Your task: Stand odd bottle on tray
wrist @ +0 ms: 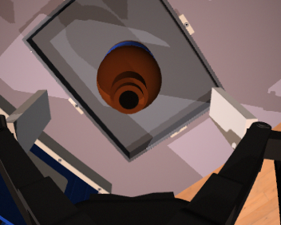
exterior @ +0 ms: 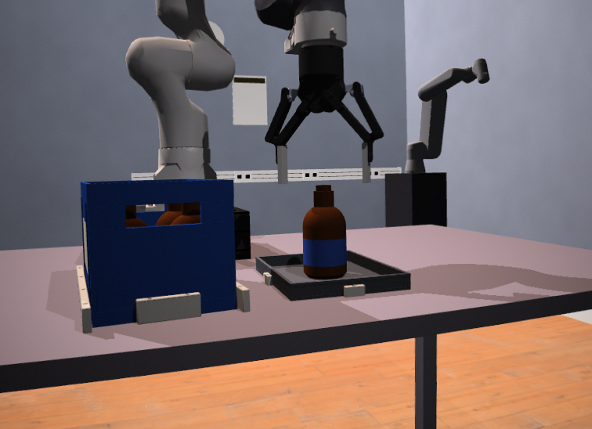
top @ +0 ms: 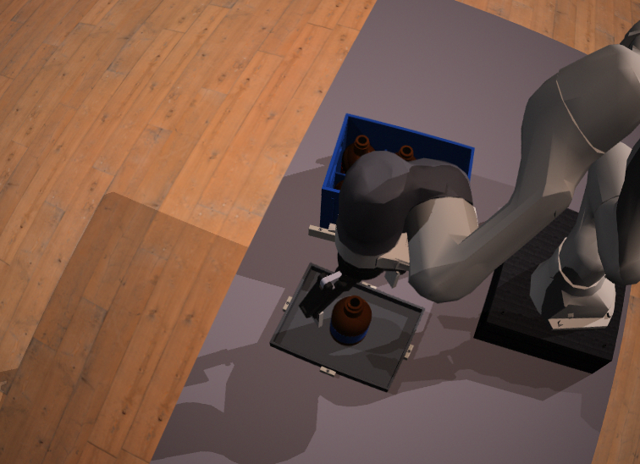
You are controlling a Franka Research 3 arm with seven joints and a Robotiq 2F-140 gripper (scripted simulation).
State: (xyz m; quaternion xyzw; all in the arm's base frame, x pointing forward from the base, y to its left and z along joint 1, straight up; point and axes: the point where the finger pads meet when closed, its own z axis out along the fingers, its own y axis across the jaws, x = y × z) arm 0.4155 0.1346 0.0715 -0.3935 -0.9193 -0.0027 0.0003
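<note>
A brown bottle with a blue label point(top: 350, 318) point(exterior: 324, 224) point(wrist: 126, 65) stands upright on the dark grey tray point(top: 301, 336) point(exterior: 388, 282) point(wrist: 186, 68), clear of its walls. My gripper point(exterior: 323, 180) point(wrist: 130, 103) is wide open, its fingertips on either side of and slightly above the bottle's mouth, touching nothing. The blue crate point(top: 440, 151) point(exterior: 163, 261) stands level beside the tray. Two brown bottle necks, one at the crate's left point(top: 361, 141) and one farther right point(top: 405, 151), show in it. The arm hides the rest of the crate's inside; neck thickness cannot be compared.
Pale blocks sit against the tray, one at its front point(top: 327, 371), and against the crate point(exterior: 167, 308). The arm's black base block point(top: 528, 303) is to the right. Another arm point(exterior: 434, 117) stands in the background. The table's edge point(exterior: 296, 340) runs close past crate and tray.
</note>
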